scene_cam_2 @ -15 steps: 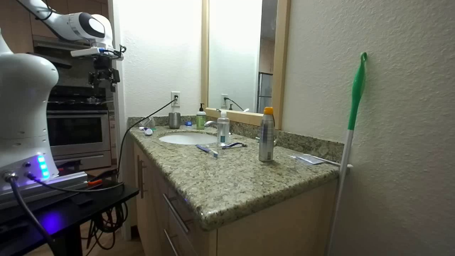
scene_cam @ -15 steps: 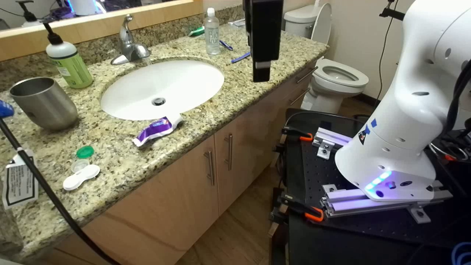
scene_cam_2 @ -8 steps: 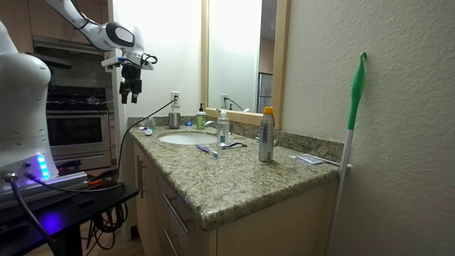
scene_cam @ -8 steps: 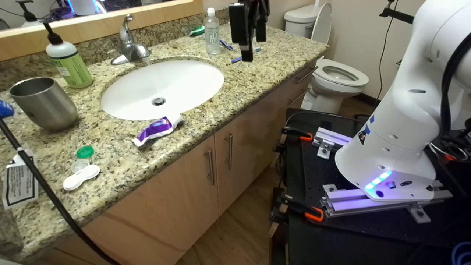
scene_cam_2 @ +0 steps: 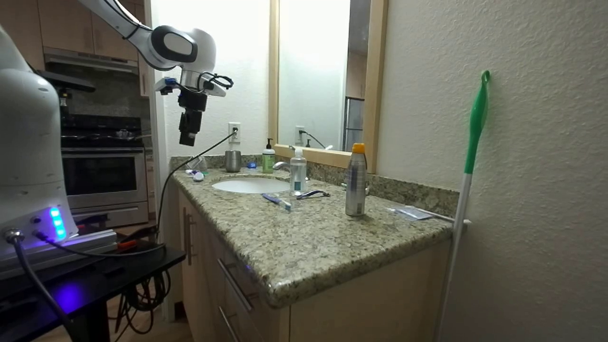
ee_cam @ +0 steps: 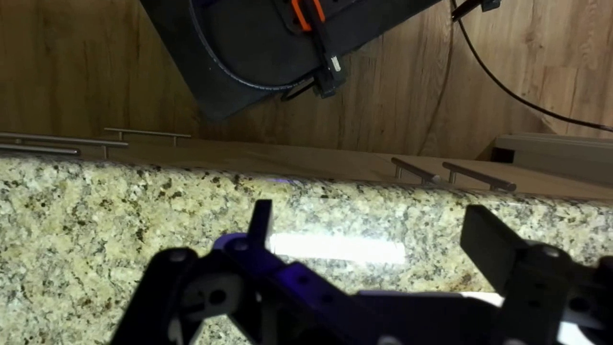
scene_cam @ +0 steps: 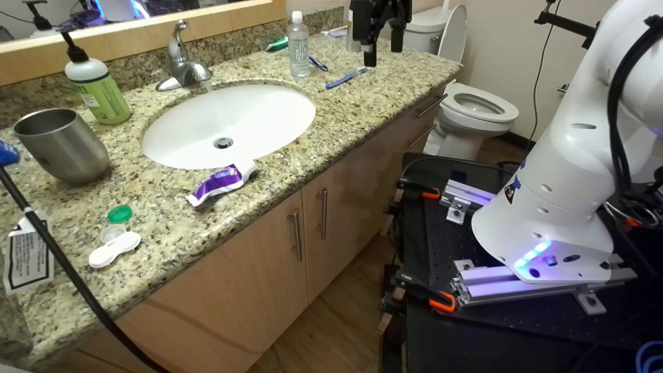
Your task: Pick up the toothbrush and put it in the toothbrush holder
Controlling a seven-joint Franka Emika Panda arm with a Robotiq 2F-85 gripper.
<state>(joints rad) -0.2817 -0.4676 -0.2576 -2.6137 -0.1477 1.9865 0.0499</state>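
Claw point(scene_cam: 383, 57): fingers point(ee_cam: 488, 242) wide apart, holding nothing | brush point(scene_cam: 346, 79): lies on counter point(scene_cam: 342, 116), at 8 o'clock from claw in an exterior view | step, I judge: approach; better to set fingers across handle point(scene_cam: 339, 81), descend slowly.

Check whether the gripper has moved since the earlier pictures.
Yes: within an exterior view's image, the gripper has moved lower and closer to the wall outlet.

In an exterior view we see a speckled counter point(scene_cam: 171, 228) carrying a metal cup point(scene_cam: 70, 150) left, toothpaste tube point(scene_cam: 221, 183) centre-left, toothbrush point(scene_cam: 345, 79) upper centre.
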